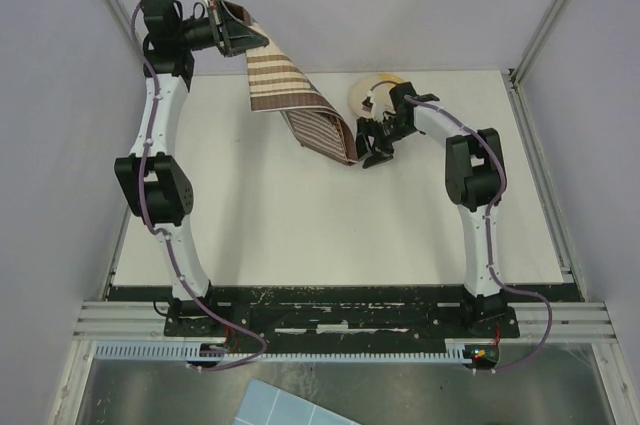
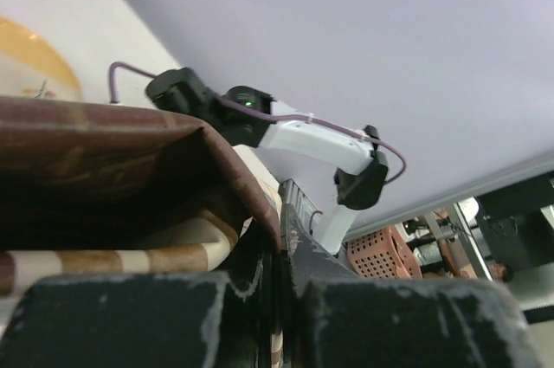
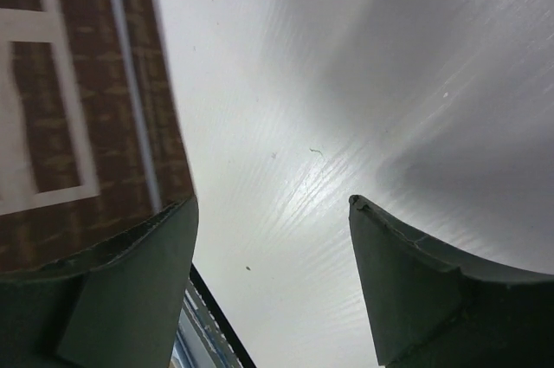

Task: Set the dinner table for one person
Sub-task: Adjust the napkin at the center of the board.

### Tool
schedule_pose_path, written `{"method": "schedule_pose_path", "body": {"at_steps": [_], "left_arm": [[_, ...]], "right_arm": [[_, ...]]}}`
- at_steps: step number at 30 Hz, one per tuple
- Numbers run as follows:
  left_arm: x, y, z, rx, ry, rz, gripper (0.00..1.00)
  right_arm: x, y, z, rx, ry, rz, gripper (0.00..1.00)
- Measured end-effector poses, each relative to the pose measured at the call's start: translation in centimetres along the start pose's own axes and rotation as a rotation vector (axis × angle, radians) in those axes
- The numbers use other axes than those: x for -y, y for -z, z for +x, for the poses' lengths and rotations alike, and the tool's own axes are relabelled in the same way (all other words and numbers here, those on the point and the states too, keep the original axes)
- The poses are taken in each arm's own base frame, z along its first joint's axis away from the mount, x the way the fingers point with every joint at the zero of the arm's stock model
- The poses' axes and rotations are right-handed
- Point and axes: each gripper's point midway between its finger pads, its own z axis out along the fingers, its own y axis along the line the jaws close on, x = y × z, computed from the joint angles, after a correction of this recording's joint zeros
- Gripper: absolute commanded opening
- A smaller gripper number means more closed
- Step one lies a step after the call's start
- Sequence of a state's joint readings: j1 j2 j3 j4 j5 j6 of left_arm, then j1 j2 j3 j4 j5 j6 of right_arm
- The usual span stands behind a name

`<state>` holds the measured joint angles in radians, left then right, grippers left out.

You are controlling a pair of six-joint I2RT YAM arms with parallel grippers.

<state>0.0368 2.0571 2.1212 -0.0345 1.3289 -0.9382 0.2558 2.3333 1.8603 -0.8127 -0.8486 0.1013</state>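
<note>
1. The dinner table [image 1: 300, 235] fills the middle of the overhead view. It is a broad white top inside a metal frame, with both arm bases bolted along its near edge.
2. By my read the table is rigid and fixed, smooth and a bit slick. It's a surface to lay things on, not something to grab, and cloth may slide on it.
3. The striped cloth placemat [image 1: 285, 80] is what is being handled. One end is hoisted high at the far left, and the rest drapes down and right. Its lower end hangs folded just above the tabletop.
4. It looks soft, light and floppy. It sags and folds under its own weight, so it is best pinched at corners or edges, one in each gripper, to spread flat.
5. The left gripper [image 1: 232, 37] is clamped tight on the raised end. Its wrist view shows cloth bunched right at the fingers [image 2: 363, 325].
6. The right gripper [image 1: 375, 145] hangs low by the lower end with its jaws spread wide and nothing in them. Its wrist view shows bare tabletop in the gap, with the cloth edge just beside one finger [image 3: 130, 281].
7. A round cream plate [image 1: 365, 95] with a yellowish rim sits just beyond the right gripper, at the far side.
</note>
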Motion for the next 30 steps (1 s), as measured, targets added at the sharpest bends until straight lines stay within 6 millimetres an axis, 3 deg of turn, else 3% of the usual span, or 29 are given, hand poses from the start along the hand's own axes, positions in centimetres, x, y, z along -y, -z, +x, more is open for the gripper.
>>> {"method": "schedule_pose_path", "body": {"at_steps": [5,10,17,22,27,30], "left_arm": [[4.1,0.3,-0.8,-0.02,-0.071,0.094,0.03],[5.7,0.2,-0.1,-0.056,-0.09,0.131,0.03],[8.2,-2.7,2.4,-0.139,-0.089,0.197,0.03],[12.1,-5.2,5.4,-0.211,-0.101,0.266,0.03],[16.1,-6.4,8.0,-0.264,-0.122,0.323,0.03],[17.4,-6.9,9.1,-0.286,-0.133,0.348,0.03]], "right_arm": [[-0.5,0.7,-0.5,0.023,0.015,0.001,0.78],[-0.3,1.1,-0.7,0.036,0.014,0.004,0.78],[0.5,2.1,-1.0,0.055,-0.007,0.014,0.77],[1.4,4.6,-1.5,0.106,-0.034,0.028,0.77],[1.9,8.4,-2.3,0.19,-0.049,0.049,0.76],[2.3,10.7,-2.5,0.235,-0.058,0.066,0.76]]}}
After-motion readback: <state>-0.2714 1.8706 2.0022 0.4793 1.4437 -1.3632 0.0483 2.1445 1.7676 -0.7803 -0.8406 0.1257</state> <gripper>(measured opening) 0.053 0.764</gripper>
